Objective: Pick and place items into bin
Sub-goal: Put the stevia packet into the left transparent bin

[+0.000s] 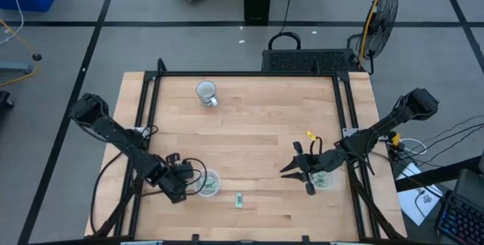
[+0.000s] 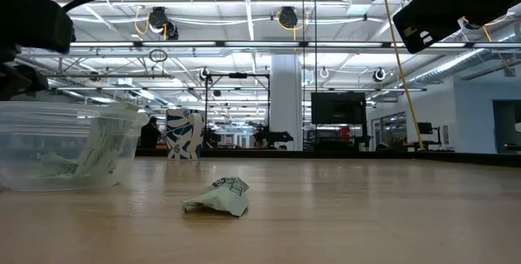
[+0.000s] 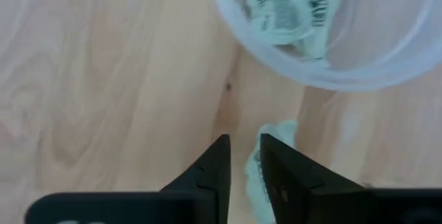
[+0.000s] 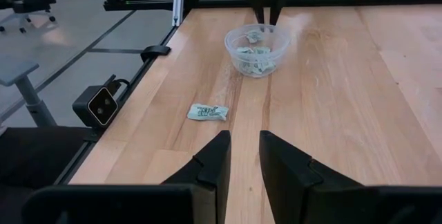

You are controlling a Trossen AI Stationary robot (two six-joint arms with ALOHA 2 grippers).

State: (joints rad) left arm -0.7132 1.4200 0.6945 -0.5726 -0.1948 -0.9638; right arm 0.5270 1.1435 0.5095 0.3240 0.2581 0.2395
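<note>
Item: small pale-green wrapped piece [image 1: 239, 200] lying on wooden bench [image 1: 249, 124], near clear round plastic cup [image 1: 208, 184].
Left tool [image 3: 242, 156]: just beside cup, open and empty above a pale-green wrapper [image 3: 276, 133].
Right tool [image 4: 243, 158]: raised, empty, fingers nearly together.

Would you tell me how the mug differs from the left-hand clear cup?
The mug is opaque, white and grey; the clear cup is see-through. The mug stands on the far side of the table; the cup sits near the front, by the left gripper. The cup holds wrapped pieces; the mug's inside is unclear. Both stand upright.
</note>
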